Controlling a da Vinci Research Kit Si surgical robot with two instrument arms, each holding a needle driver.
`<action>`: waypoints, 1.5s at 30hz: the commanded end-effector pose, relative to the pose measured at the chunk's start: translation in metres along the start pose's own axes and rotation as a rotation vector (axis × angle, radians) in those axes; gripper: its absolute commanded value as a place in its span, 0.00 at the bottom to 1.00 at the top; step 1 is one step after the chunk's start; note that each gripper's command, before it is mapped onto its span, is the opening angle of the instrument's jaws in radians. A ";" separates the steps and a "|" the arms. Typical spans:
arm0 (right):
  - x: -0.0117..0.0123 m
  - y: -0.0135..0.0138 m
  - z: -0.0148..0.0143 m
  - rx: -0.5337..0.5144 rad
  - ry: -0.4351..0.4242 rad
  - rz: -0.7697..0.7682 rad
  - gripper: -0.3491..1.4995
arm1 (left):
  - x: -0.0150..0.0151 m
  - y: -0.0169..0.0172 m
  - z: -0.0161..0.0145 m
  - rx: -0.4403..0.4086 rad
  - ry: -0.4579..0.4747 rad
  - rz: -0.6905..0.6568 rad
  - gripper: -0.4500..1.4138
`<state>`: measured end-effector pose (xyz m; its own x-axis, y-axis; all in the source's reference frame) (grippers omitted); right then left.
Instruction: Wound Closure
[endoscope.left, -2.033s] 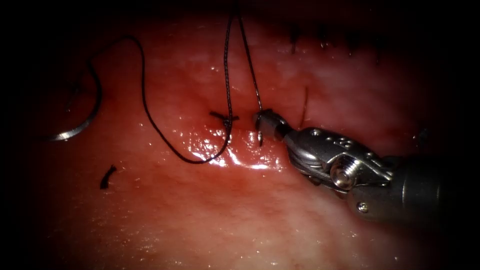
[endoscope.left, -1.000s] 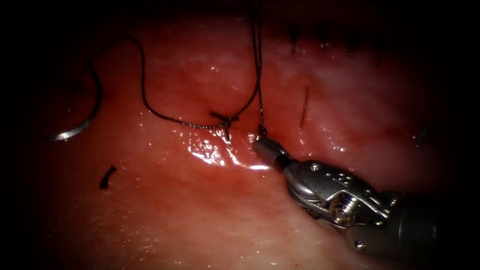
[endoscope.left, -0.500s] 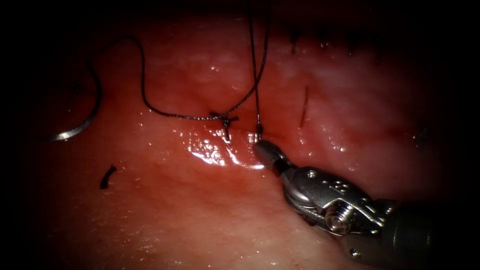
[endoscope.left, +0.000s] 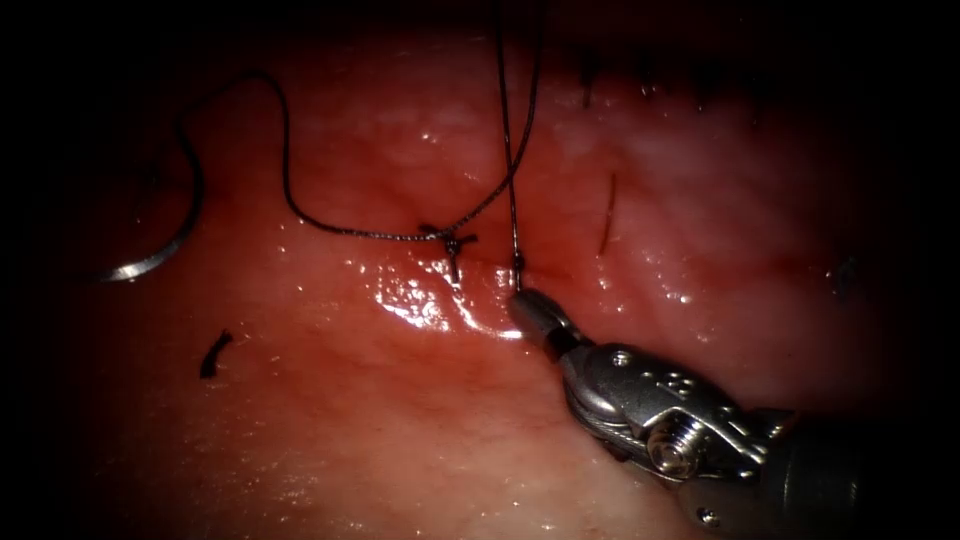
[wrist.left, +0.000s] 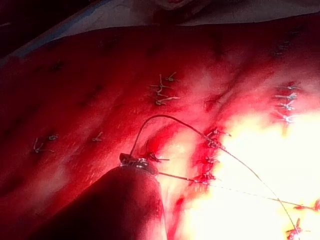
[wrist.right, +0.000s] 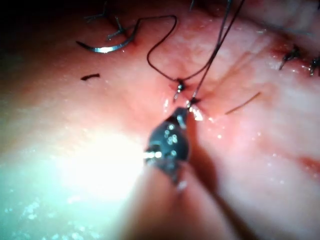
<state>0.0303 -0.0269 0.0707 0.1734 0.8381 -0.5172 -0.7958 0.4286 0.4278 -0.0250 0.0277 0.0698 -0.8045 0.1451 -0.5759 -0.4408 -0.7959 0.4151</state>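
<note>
Thread (endoscope.left: 513, 190): the short end is clamped in my right tool (endoscope.left: 528, 305), jaws closed on it, rising toward 12 o'clock; knot (endoscope.left: 452, 240) at 10 o'clock; needle (endoscope.left: 150, 255) lies free on the tissue (endoscope.left: 400, 420), far toward 9 o'clock.

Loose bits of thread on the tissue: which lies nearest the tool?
The reddish-brown cut end, just above the right tool; the black one lies far left.

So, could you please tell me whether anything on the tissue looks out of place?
The needle lies loose on the tissue far left of the knot, held by neither tool. A cut end of thread lies below it. The right tool grips the thread.
</note>
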 end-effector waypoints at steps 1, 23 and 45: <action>-0.0005 -0.0004 0.0006 0.001 0.000 0.000 0.00 | 0.0005 0.0000 0.0008 -0.003 0.010 -0.002 0.00; 0.0022 0.0019 -0.0011 0.248 0.097 -0.303 0.56 | 0.0068 0.0048 -0.0068 -0.494 0.492 -0.338 0.00; 0.0095 0.0075 0.0008 0.261 0.135 -0.371 0.64 | 0.0117 0.0040 -0.0210 -0.851 0.744 -0.548 0.00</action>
<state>0.0260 -0.0152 0.0696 0.3122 0.5933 -0.7420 -0.5342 0.7555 0.3793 -0.0267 0.0134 0.0491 -0.0566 0.4407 -0.8958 -0.0202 -0.8976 -0.4403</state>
